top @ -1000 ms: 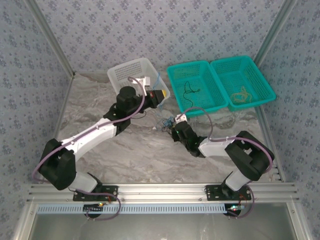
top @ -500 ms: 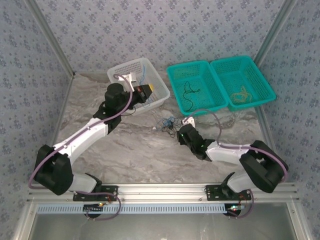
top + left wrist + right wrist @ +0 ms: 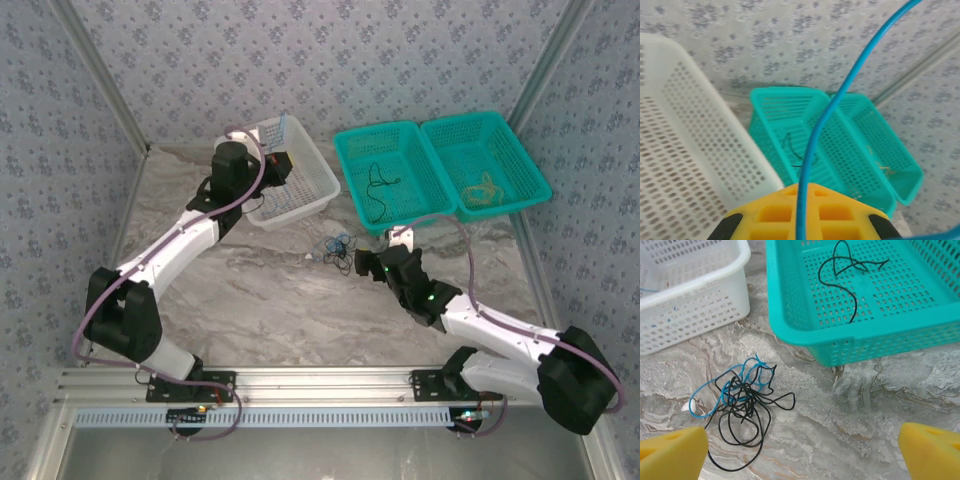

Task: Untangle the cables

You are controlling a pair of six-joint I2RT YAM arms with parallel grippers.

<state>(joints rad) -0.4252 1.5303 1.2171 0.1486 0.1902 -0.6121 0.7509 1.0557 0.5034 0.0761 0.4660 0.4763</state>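
At the back of the grey marbled surface (image 3: 260, 290), a white plastic mesh basket (image 3: 305, 195) is set left of centre. Just to its right, a left teal plastic mesh basket (image 3: 410, 160) and a right teal plastic mesh basket (image 3: 490, 145) are placed side by side, touching. A thin black wire (image 3: 375, 185) is laid in the former, a thin yellow-tan wire (image 3: 483, 187) in the latter. A tangle of thin blue and black wires (image 3: 338, 248) is spread on the surface before the gap between the white and teal baskets. Over the white basket a thin blue wire (image 3: 825, 115) is gripped in the left hand (image 3: 280, 165). The right hand (image 3: 368, 265), fingers spread, is held just right of the tangle.
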